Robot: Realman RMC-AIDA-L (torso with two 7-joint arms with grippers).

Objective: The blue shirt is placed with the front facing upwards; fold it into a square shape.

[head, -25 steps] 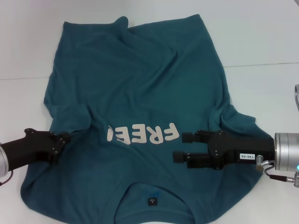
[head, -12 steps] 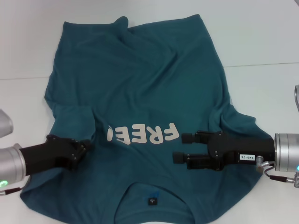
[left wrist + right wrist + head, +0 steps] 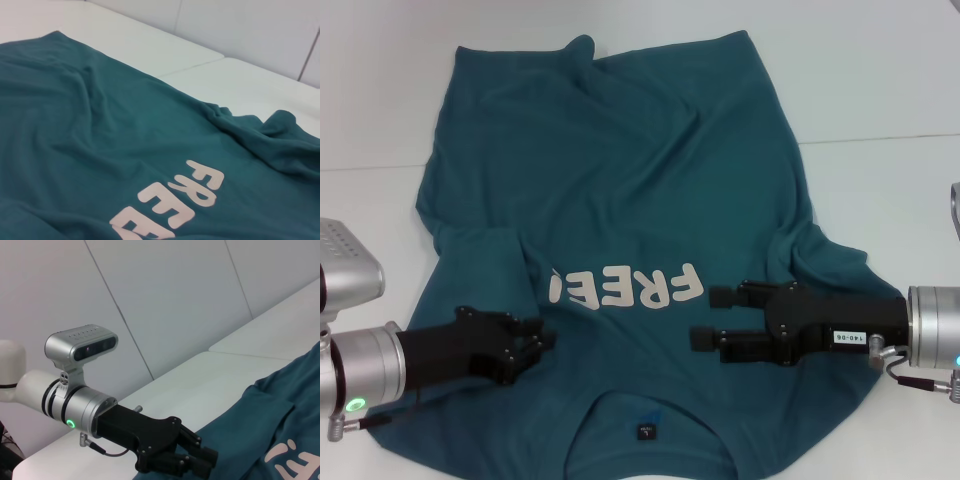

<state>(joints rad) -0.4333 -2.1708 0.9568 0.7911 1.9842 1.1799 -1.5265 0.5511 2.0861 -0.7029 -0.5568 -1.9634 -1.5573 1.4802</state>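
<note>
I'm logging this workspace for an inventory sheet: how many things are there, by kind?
Shirts: 1, the blue shirt, front up.
Pincers: 2, the left pincer shut over the shirt, the right pincer open over the shirt.
Tables: 1, the white table.
Total: 4.

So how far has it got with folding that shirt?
Barely begun. Done: the shirt lies spread face up on the table, "FREE" showing; only its left sleeve looks tucked over. In hand: the left gripper is over the cloth beside the lettering, and the right gripper is open over the other side. Left: every fold that would make it a square.
</note>
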